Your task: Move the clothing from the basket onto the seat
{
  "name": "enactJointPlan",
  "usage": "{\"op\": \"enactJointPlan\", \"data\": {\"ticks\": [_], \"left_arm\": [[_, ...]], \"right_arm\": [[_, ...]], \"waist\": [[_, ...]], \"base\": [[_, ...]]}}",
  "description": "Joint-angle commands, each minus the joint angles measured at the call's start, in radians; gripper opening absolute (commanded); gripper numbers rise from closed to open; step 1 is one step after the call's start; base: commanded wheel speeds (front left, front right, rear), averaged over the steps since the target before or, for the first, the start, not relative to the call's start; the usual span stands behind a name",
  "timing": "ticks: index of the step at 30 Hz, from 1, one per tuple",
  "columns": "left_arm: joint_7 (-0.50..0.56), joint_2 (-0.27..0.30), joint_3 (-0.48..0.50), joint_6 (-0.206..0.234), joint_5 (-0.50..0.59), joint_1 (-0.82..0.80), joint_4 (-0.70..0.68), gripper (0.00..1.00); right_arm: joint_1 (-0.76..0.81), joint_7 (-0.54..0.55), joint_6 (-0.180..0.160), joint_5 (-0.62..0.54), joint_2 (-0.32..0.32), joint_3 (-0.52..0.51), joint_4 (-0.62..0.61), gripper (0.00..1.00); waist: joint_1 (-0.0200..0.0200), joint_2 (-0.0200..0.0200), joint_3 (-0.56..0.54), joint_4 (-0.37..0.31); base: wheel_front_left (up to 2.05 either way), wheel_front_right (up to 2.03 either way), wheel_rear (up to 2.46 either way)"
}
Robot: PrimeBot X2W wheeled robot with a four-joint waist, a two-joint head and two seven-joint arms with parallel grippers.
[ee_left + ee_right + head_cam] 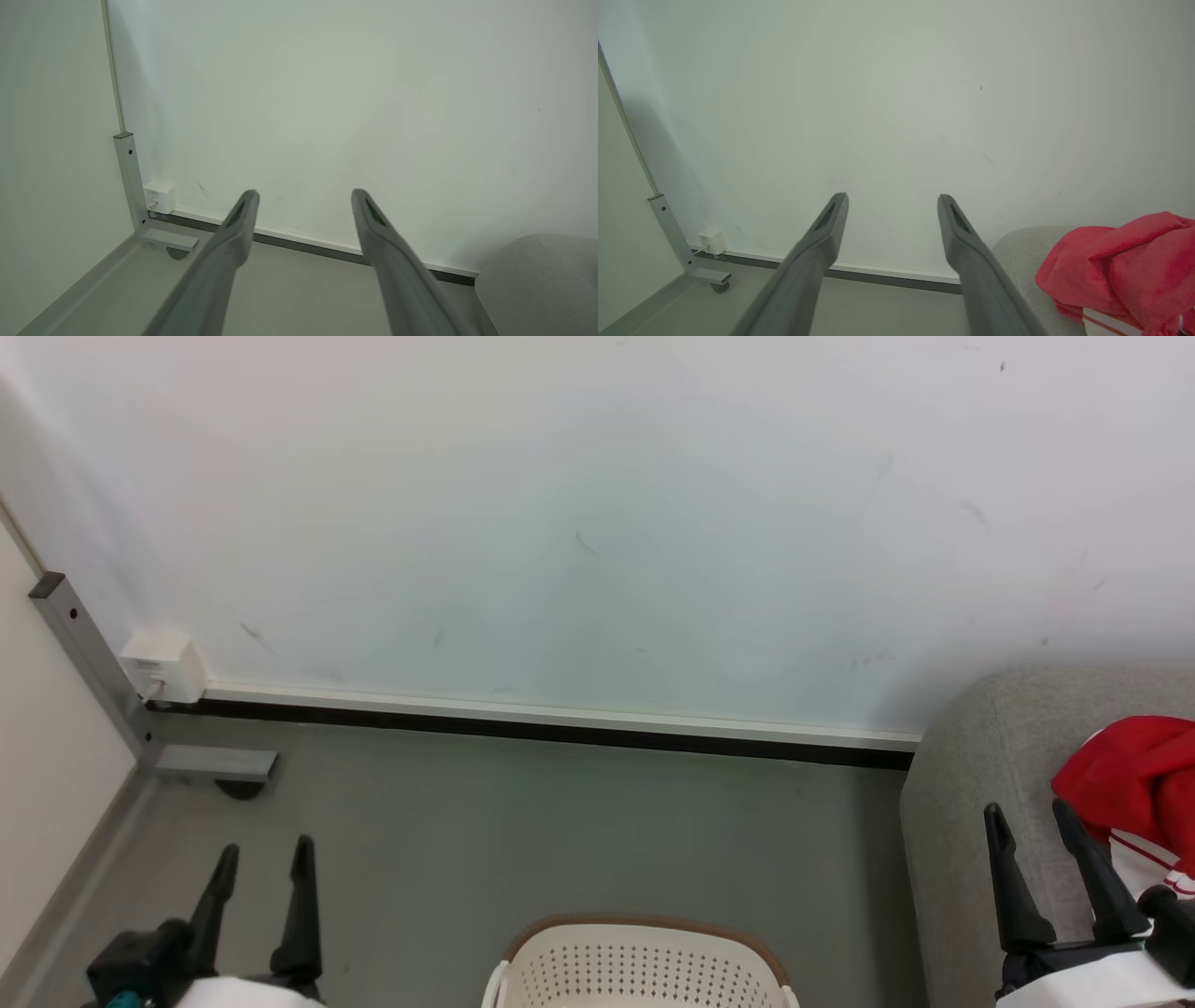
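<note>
Red clothing (1134, 782) with white trim lies bunched on the light grey seat (980, 803) at the right; the right wrist view shows the same clothing (1120, 266) on the seat (1017, 252). The far rim of the cream basket (644, 957) with its brown edge pokes up at the bottom centre; its inside is out of view. My right gripper (1032, 817) hangs open over the seat's left end, left of the clothing, holding nothing. My left gripper (266, 854) stands open over the floor, left of the basket. Both fingers (243, 219) show apart and empty in the left wrist view.
A white wall with a dark baseboard (560, 723) runs behind the grey floor. A grey metal post with a foot (215, 763) and a white wall box (168, 665) stand in the left corner. A pale panel closes off the left side.
</note>
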Motion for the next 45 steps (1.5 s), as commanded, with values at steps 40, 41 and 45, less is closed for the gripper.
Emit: {"op": "enactJointPlan", "data": {"ticks": [40, 41, 45], "left_arm": [[0.0, -0.197, 0.223, -0.2, 0.202, 0.043, 0.104, 1.0], [0.0, -0.198, 0.224, -0.202, 0.203, 0.043, 0.106, 1.0], [0.001, -0.203, 0.219, -0.2, 0.2, 0.06, 0.128, 0.0]], "right_arm": [[0.085, -0.006, -0.003, -0.086, 0.098, -0.043, -0.011, 1.0], [0.084, -0.006, -0.003, -0.086, 0.098, -0.043, -0.01, 1.0], [0.097, 0.0, 0.0, -0.089, 0.102, -0.037, 0.011, 0.0]], "waist": [[0.0, 0.0, 0.005, -0.04], [0.0, 0.0, 0.005, -0.04], [0.0, 0.0, 0.005, -0.041]], "base": [[0.0, 0.0, 0.0], [0.0, 0.0, 0.0], [0.0, 0.0, 0.0]]}}
